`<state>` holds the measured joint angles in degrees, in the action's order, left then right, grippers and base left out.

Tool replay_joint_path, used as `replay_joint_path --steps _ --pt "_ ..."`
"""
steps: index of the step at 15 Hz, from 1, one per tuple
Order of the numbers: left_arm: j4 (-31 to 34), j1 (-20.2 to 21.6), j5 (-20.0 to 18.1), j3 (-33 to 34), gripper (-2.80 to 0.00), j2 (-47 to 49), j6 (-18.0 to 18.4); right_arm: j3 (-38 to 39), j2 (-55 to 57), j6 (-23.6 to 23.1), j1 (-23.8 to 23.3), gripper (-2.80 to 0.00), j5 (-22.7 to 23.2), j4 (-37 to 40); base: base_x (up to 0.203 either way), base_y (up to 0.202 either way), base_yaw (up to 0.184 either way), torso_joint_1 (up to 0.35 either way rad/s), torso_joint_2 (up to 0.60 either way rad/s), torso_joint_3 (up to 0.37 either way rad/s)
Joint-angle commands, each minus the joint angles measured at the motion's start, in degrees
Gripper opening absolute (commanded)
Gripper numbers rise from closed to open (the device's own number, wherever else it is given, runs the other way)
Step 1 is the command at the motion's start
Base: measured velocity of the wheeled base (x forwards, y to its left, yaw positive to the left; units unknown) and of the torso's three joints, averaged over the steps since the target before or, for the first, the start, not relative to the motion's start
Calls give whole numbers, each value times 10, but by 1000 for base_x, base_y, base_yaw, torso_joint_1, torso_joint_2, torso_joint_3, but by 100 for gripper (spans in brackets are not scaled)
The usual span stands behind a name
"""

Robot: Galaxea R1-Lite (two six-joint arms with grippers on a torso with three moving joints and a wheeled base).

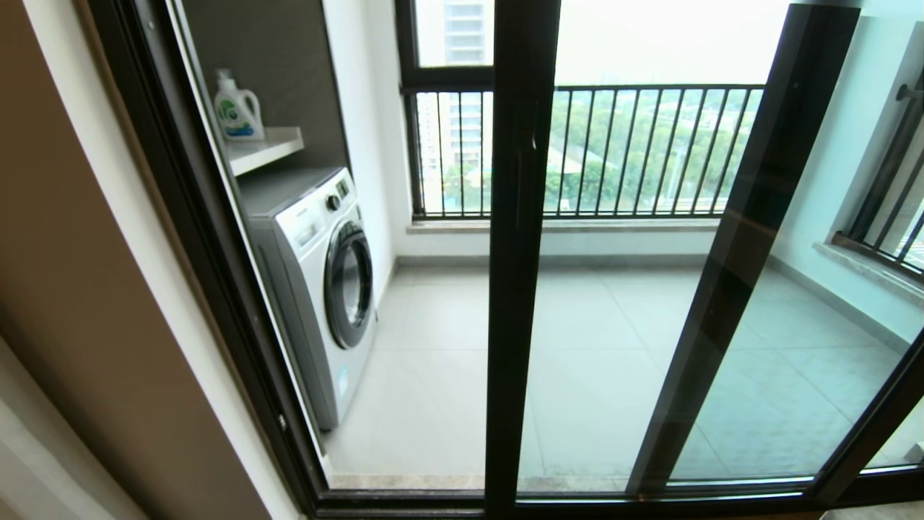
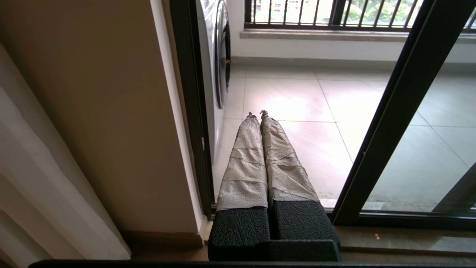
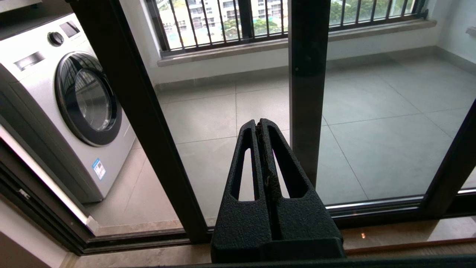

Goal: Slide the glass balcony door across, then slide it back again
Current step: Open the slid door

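Grippers on both arms are clenched with nothing between their fingers. The left gripper [image 2: 257, 113] shows only in its own wrist view: its two fingers, wrapped in crinkled beige tape, lie pressed together and point level toward the balcony floor, low beside the tan wall [image 2: 104, 111] and the outer door frame. The right gripper [image 3: 259, 124] shows only in the right wrist view, bare black slotted fingers closed tip to tip, aimed at the glass near the foot of a black upright, apart from it.

The glass balcony door [image 1: 520, 217] stands before the robot in the head view, its central black upright running full height with a small dark bar handle on it; whether glass fills the opening to its left cannot be told. Behind it, a white front-loading washing machine [image 1: 317, 282] sits under a shelf holding a white detergent jug [image 1: 237, 108] with a green-and-blue label, its writing too small to read. A small blue sticker on the washer's front is likewise unreadable.
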<state>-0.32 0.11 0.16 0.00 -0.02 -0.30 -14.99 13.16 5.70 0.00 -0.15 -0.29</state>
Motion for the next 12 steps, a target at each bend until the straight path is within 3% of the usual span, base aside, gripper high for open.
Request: replay_joint_path --steps 1,4,6,9,11,12 --pt "0 0 0 0 -280 2 0 -97 185 9 1 -280 18 -20 0 0 0 0 0 0" --pt "0 0 0 0 -280 2 0 -220 357 -24 15 -280 61 -61 0 0 0 0 0 0" --pt "0 1 0 0 -280 2 0 -324 466 -58 58 -280 56 -71 0 0 0 0 0 0" --pt "0 1 0 0 -280 2 0 -443 607 -79 223 -280 -60 -71 0 0 0 0 0 0" --pt "0 1 0 0 -280 2 0 -514 687 -84 320 -280 -108 -82 0 0 0 0 0 0" --pt "0 0 0 0 -280 2 0 -545 722 -83 348 -280 -120 -92 0 0 0 0 0 0"
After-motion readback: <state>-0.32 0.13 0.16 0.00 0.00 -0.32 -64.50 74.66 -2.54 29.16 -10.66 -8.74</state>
